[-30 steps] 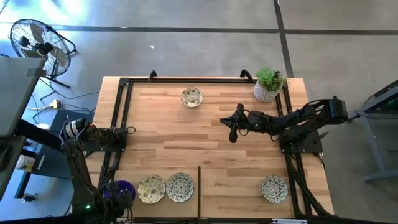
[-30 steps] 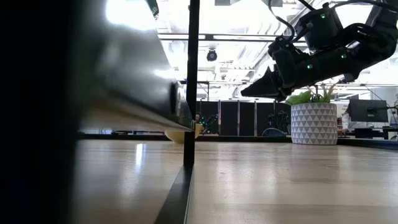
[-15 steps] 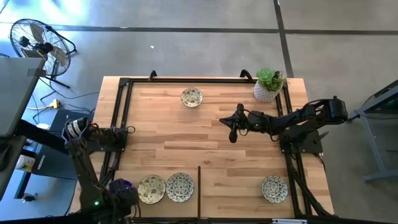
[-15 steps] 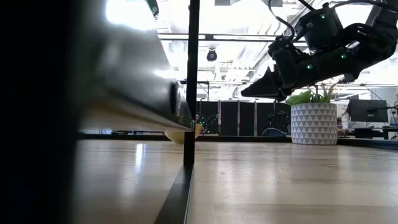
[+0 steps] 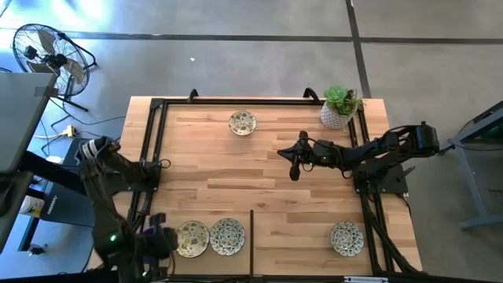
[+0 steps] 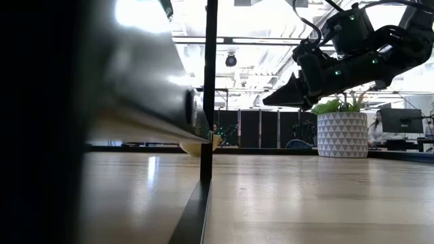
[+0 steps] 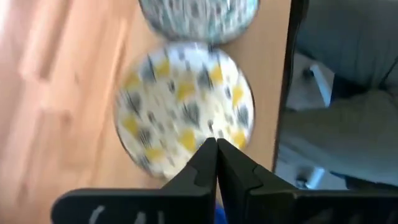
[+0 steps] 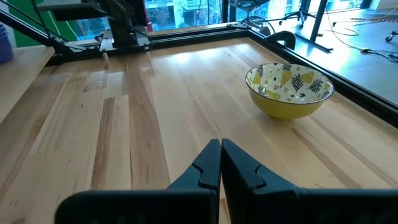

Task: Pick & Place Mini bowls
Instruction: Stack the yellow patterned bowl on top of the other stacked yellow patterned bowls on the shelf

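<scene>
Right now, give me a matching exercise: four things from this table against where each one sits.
Things:
1. potted plant
2. left gripper
3. right gripper
4. yellow-patterned bowl

Places:
A. above the table's middle, shut
B. far right corner
C. near left edge, beside two bowls
D. far edge, alone

Pairs: 1-B, 2-C, 3-A, 4-D

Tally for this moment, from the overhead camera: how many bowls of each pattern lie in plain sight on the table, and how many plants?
Yellow-patterned bowls: 2
Green-grey patterned bowls: 2
Potted plant: 1
Total: 5
</scene>
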Controlling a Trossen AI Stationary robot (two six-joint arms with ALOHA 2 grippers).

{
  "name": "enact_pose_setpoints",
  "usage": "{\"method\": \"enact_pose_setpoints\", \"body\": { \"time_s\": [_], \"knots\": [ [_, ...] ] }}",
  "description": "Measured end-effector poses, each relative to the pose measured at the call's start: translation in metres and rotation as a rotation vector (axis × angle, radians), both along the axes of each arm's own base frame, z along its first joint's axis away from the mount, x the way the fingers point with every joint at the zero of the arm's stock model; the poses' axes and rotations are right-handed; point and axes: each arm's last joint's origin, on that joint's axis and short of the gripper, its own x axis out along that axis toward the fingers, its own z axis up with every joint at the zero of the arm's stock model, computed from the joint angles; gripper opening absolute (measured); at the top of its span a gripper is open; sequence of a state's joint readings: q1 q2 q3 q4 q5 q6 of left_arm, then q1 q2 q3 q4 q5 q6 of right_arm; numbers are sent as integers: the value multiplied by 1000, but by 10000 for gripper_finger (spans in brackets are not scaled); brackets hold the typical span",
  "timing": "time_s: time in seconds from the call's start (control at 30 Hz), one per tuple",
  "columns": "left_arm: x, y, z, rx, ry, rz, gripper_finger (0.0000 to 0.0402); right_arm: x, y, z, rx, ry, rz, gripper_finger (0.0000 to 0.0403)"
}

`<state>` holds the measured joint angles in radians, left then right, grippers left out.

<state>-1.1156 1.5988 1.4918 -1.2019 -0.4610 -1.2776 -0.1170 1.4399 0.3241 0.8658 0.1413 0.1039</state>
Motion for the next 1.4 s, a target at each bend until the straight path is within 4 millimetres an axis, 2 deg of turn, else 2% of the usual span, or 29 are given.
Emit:
{"method": "enact_pose_setpoints", "body": {
  "time_s": [0.2, 0.37, 0.57, 0.67, 0.87, 0.97, 1.1, 1.2, 1.4],
  "knots": [
    [25, 34, 21, 82, -86, -100, 1, 0, 0, 0, -12, 3, 3, 2],
    [49, 67, 18, 44, -178, -221, 1, 0, 0, 0, -17, 2, 10, 2],
    [73, 120, -10, 26, -375, -325, 0, 1, 1, 1, -18, -9, 41, 1],
    [82, 149, -30, 27, -495, -344, 0, 1, 1, 1, -17, -9, 43, 2],
    [87, 206, -90, 78, -639, -230, 0, 0, 0, 1, 3, -15, 1, 1],
    [85, 229, -109, 76, -747, -166, 0, 0, 0, 1, 23, -19, -17, 1],
    [83, 258, -122, 114, -756, -48, 0, 0, -2, 1, 33, -19, -68, 1],
    [84, 280, -121, 122, -723, 49, 0, 0, -2, 1, 29, -18, -80, 1],
    [84, 315, -116, 96, -633, 135, 0, -1, -4, 0, 25, -15, -86, 2]
  ]
}}
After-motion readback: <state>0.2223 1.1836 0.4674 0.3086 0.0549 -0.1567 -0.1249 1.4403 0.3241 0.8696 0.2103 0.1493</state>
